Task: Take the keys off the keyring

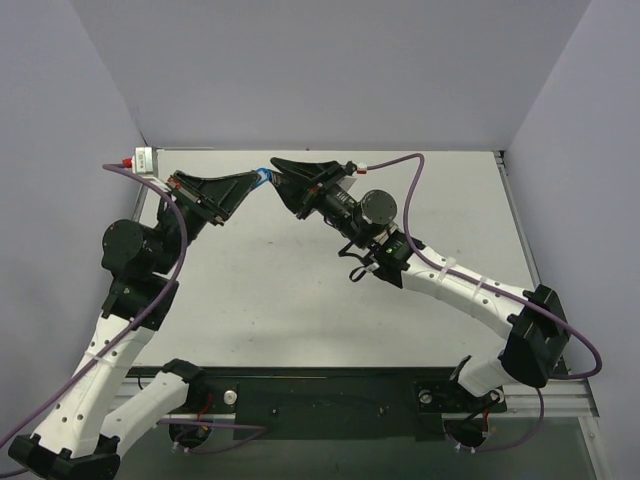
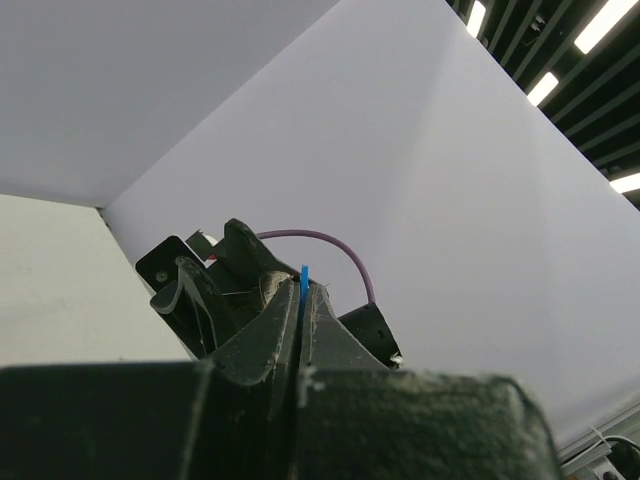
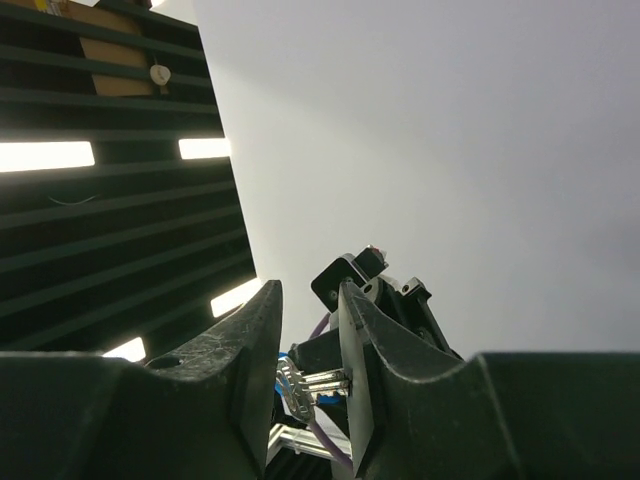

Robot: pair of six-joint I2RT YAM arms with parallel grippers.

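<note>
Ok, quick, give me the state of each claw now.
Left claw: shut on the keyring's blue tag.
Right claw: open, jaws apart around a silver metal piece; no grip visible.

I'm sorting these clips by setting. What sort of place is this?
Probably a lab or workshop robot cell: a white table boxed in by plain pale wall panels, a left arm and right arm bolted at its near edge, and a dark slatted ceiling with strip lights.

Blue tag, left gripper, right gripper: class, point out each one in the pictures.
blue tag (image 2: 303, 280), left wrist view, its edge sticking up above the jaws.
left gripper (image 2: 303, 308), left wrist view, seam where its jaws pinch shut.
right gripper (image 3: 307, 295), right wrist view, gap between its jaw tips.
</note>
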